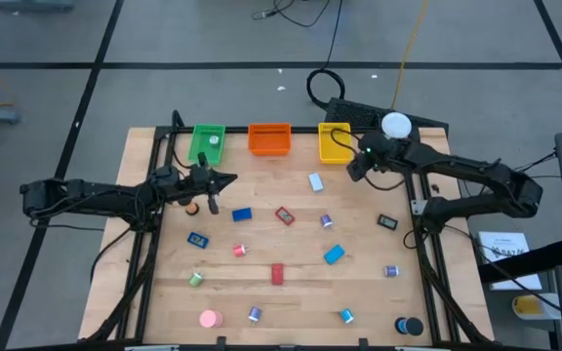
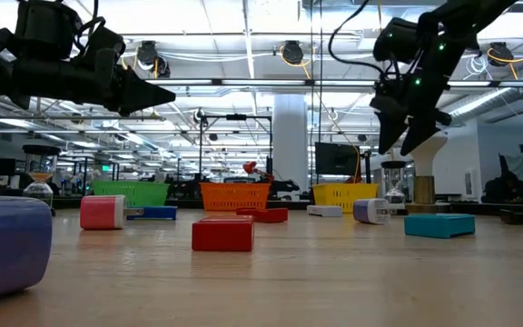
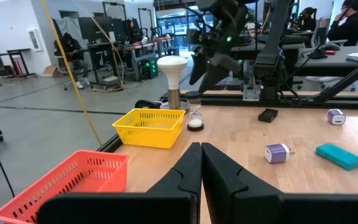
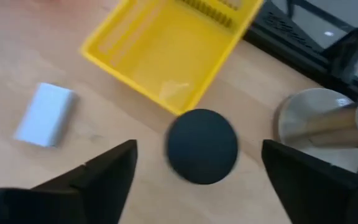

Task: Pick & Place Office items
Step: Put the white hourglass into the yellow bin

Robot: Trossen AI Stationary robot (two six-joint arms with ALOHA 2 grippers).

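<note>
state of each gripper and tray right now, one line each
left gripper: shut, empty, raised over the table in front of the green tray
right gripper: open, empty, above a black round piece beside the yellow tray
green tray: holds a white piece
orange tray: looks empty
yellow tray: looks empty

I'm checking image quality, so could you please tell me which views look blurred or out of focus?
Right wrist view: smeared throughout, the dark round object and yellow tray soft. Low view: the nearest purple piece is out of focus. High view: evenly lit and sharp.
</note>
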